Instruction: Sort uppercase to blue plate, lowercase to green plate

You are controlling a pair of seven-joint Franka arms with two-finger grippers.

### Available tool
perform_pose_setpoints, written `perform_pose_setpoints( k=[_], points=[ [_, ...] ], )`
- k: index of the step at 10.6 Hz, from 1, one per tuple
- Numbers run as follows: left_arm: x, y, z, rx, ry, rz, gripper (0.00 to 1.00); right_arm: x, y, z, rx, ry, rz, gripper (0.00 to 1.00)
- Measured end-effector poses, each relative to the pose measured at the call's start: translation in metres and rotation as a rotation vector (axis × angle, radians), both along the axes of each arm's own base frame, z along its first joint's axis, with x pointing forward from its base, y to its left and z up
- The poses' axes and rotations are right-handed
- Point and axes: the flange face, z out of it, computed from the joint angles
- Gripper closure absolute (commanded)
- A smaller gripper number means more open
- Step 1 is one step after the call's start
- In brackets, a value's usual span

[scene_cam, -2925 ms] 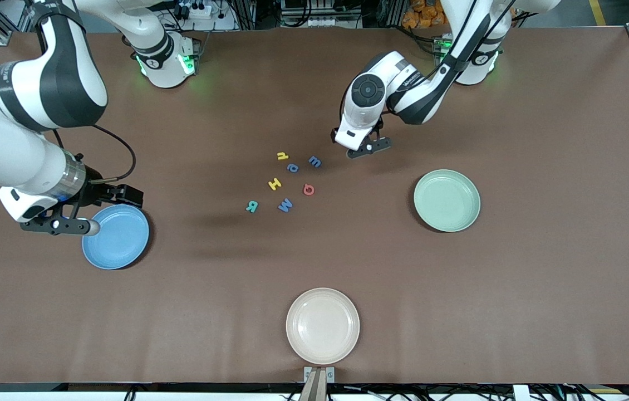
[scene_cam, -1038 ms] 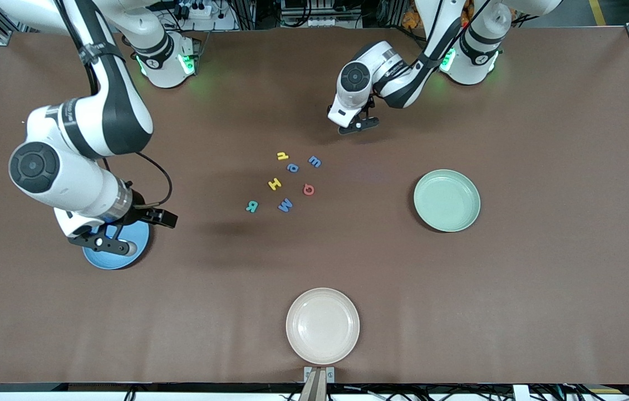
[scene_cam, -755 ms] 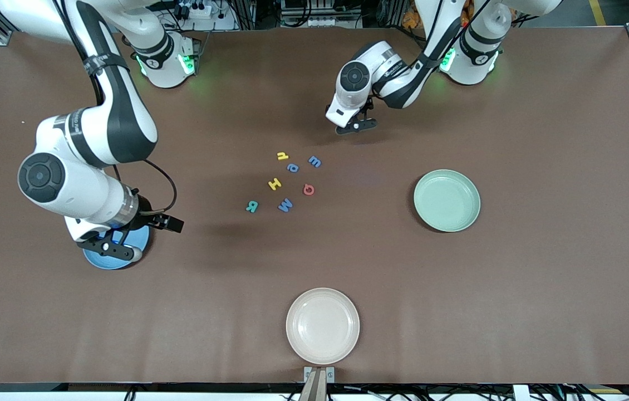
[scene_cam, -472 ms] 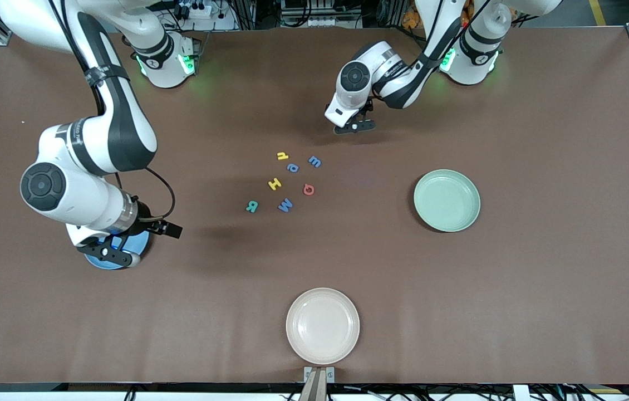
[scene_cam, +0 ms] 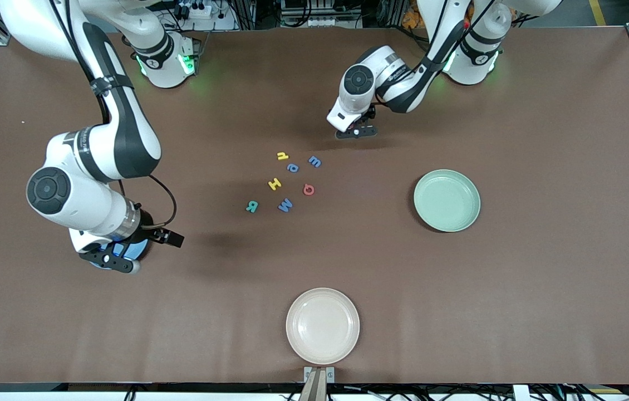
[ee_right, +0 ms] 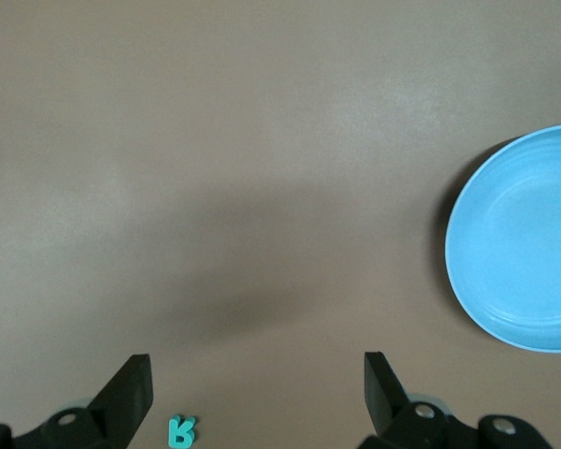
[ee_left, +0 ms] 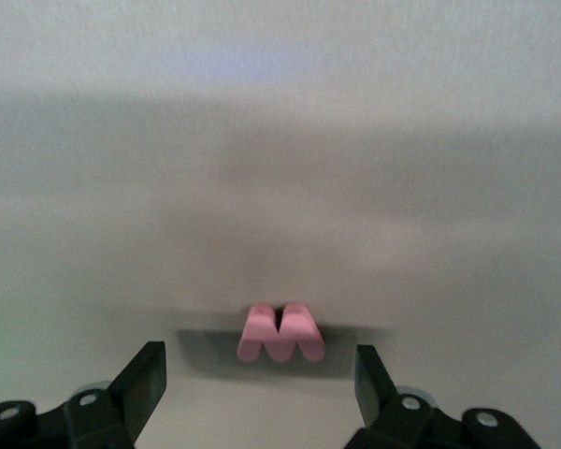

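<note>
Uppercase set, centre of the front frame, flat on the brown surface (scene_cam: 515, 278): yellow foam capital H (scene_cam: 274, 183), red foam capital Q (scene_cam: 308, 189), blue foam capital M (scene_cam: 285, 205), teal foam capital R (scene_cam: 251, 206). All apart from each other, none on a plate.

Lowercase set, just above it in the frame: yellow foam small n (scene_cam: 282, 156), blue foam small a (scene_cam: 293, 167), blue foam small m (scene_cam: 315, 161). Fourth piece, red foam small w (ee_left: 280, 334), lying alone on the surface below the left claw (ee_left: 260, 369), upper middle of the front frame; pale pink in the left wrist view.

Left claw (scene_cam: 355, 132): released, fingers spread either side of the w, no contact visible.

Right claw (scene_cam: 111, 262): released, holding nothing, hanging over bare table beside the round sky-blue plate (ee_right: 519, 238) toward the right arm's end; plate bare and largely hidden by the arm in the front view.

Round mint-green plate (scene_cam: 447, 200): bare, toward the left arm's end, mid-height of the frame.

Round cream plate (scene_cam: 323, 326): bare, lower middle of the frame.
</note>
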Motion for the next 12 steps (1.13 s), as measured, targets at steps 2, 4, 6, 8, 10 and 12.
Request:
perform_pose_setpoints(
  k=[2, 4, 6, 8, 10, 12],
  points=[
    [0.007, 0.003, 0.000, 0.000, -0.009, 0.005, 0.13, 0.003, 0.001, -0.003, 0.002, -0.017, -0.001, 0.00],
    [0.009, 0.004, 0.000, 0.001, -0.010, 0.009, 0.19, 0.003, 0.003, -0.008, 0.000, -0.010, 0.002, 0.00],
    [0.009, 0.004, 0.000, 0.003, -0.008, 0.023, 0.20, 0.003, 0.004, -0.013, -0.001, -0.003, 0.004, 0.00],
    [0.009, 0.004, 0.000, 0.004, 0.001, 0.053, 0.20, 0.003, 0.004, -0.013, -0.001, -0.003, 0.003, 0.00],
    [0.009, 0.004, 0.000, 0.010, 0.005, 0.086, 0.21, 0.003, 0.004, -0.014, -0.002, -0.002, 0.003, 0.00],
    [0.009, 0.004, 0.000, 0.015, 0.006, 0.105, 0.30, 0.003, 0.003, -0.014, -0.002, -0.002, 0.002, 0.00]
  ],
)
